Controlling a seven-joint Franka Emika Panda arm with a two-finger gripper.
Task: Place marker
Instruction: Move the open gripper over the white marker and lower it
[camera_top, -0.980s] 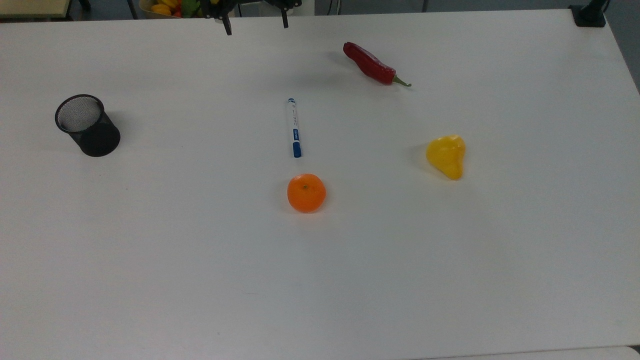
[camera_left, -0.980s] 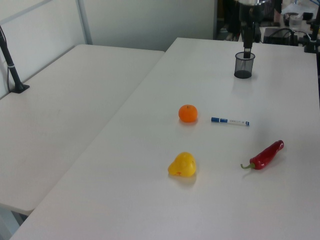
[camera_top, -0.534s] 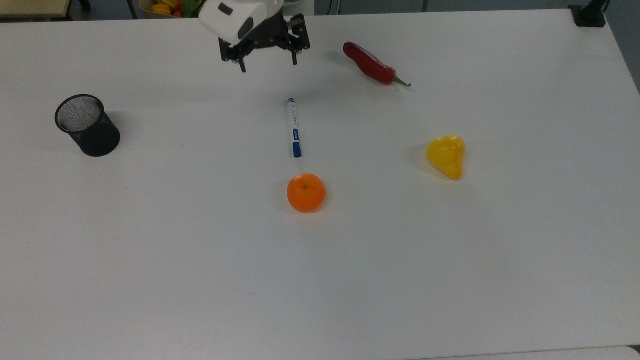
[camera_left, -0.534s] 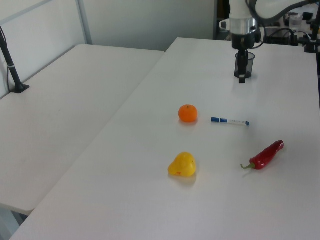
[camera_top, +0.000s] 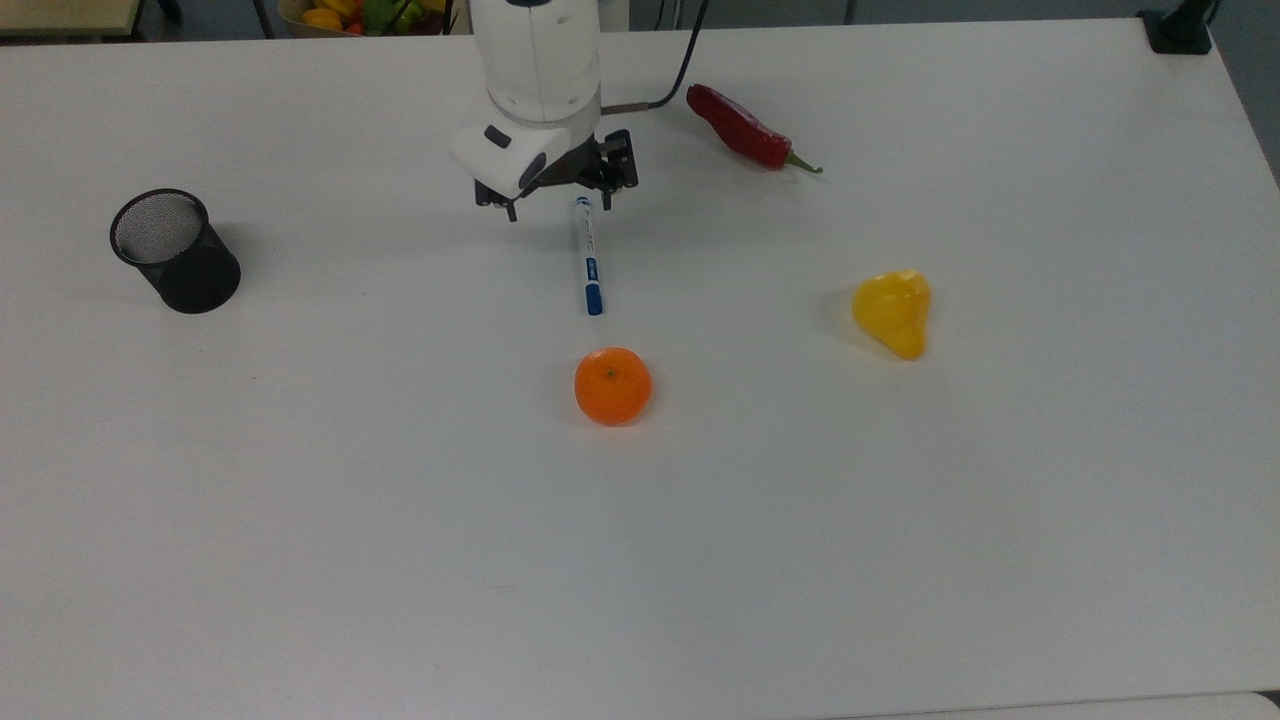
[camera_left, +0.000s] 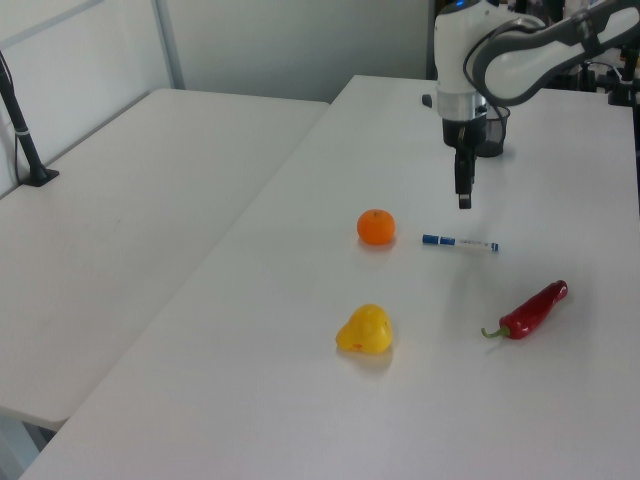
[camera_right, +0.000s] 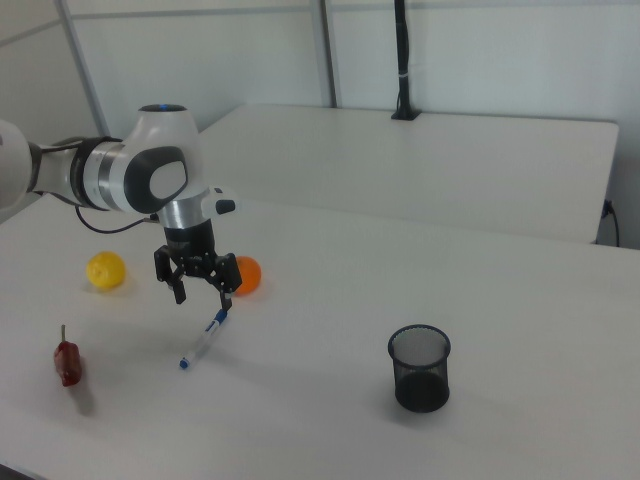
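Brightness: even and bright across the white bench (camera_top: 900, 560) in all three views, no dim corners.
Light source: overhead and diffuse, judging by the short shadows.
Shadows: faint and soft; a pale smudge lies on the bench just beside the tool (camera_top: 560, 205), and the mesh cup (camera_top: 175, 250), well apart from the tool, casts a weak one.
Glare: mild washout on the bench top.
Focus: top view slightly soft and grainy.
Colour: cool, bluish cast.
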